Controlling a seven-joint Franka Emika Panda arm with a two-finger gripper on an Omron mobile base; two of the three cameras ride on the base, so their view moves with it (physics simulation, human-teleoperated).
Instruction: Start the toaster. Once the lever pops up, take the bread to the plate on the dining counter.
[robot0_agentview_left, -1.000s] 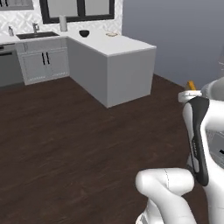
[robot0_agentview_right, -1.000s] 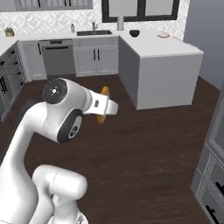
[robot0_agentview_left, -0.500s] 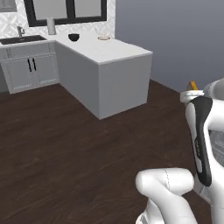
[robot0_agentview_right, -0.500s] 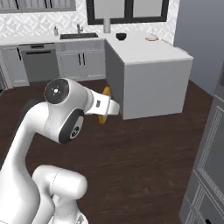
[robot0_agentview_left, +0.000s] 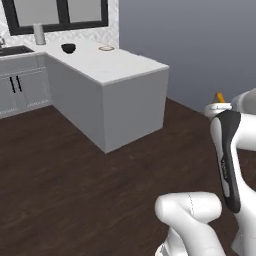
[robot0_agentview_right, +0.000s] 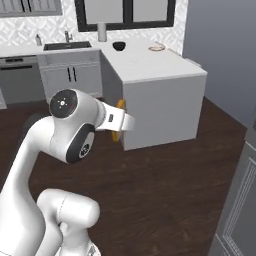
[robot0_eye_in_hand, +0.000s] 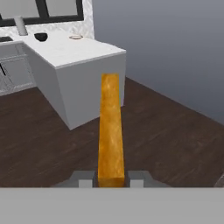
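Dark wood floor (robot0_agentview_left: 60, 190) surrounds dining counter (robot0_agentview_left: 125, 67) — plate (robot0_agentview_left: 105, 48) on top.

You find little to read here: no letters, numbers, brand marks or signs show on any surface in these three views, except faint lettering on the robot arm's black strip.

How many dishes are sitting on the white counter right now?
2: a dark bowl near the window end of the dining counter, and the plate just beyond it toward the grey wall. Nothing appears to hide others.
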